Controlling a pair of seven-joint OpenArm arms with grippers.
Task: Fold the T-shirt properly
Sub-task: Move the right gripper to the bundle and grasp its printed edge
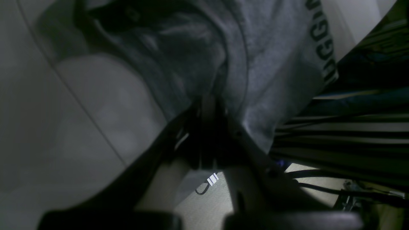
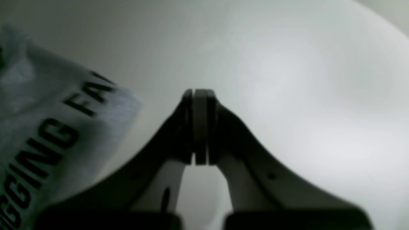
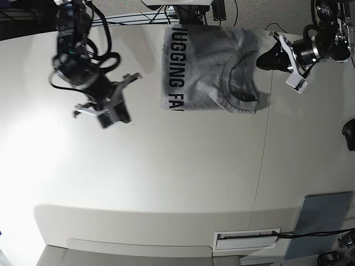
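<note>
Up close, the left gripper [image 1: 209, 105] had its jaws pressed together on nothing, grey cloth lying below the fingertips. In the base view that gripper [image 3: 265, 60] hovered at the shirt's collar-side edge, not touching it, with its arm reaching in from the far right corner of the table [image 3: 166, 177].

The right gripper [image 2: 199, 95] was pinched shut on nothing; its wrist view showed the pads meeting over bare table, with the lettered edge of the shirt [image 2: 57, 127] off to one side and apart from the fingers. From the base camera it [image 3: 113, 108] hung over open table, well clear of the cloth.

The shirt [image 3: 199, 66] lay at the far edge of the table, already doubled into a rough block, lettering along the side toward the right arm and the neck opening toward the left arm. Its printed line ran front to back, so the block's long edges faced the two arms.

Judging by this, neither arm was engaged yet, and any next fold would likely carry the collar side across toward the lettering. The right arm would have to open and travel sideways to the printed edge before it could help.

A grey-blue pad [image 3: 319, 221] rested at the near right corner, uninvolved.
</note>
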